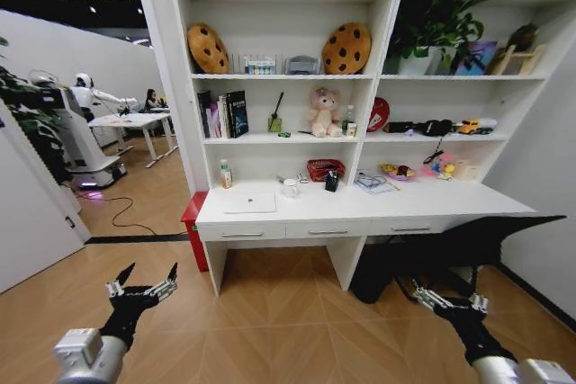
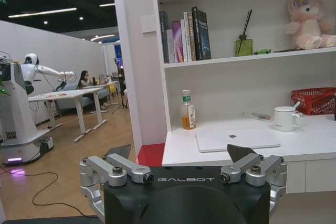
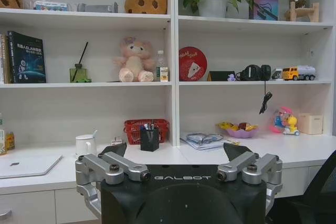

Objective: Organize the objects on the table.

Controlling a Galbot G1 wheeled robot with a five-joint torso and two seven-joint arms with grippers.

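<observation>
Left gripper [image 1: 144,280]: jaws spread, empty, low over the floor short of the table [image 1: 468,200].
Right gripper [image 1: 450,298]: jaws parted, empty, beside a black chair [image 1: 486,240].
Laptop [image 1: 249,202]: closed, flat on the table, ahead of the left gripper, beyond its reach.

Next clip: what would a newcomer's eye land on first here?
Probably the long white desk under tall white shelves, with a slim silver laptop lying closed on its left part beside a white mug. Next, the two brown cookie-shaped cushions on the top shelf and the plush pink bear one shelf below. In the foreground, the left gripper and right gripper hang open above the wooden floor, away from the desk.
</observation>
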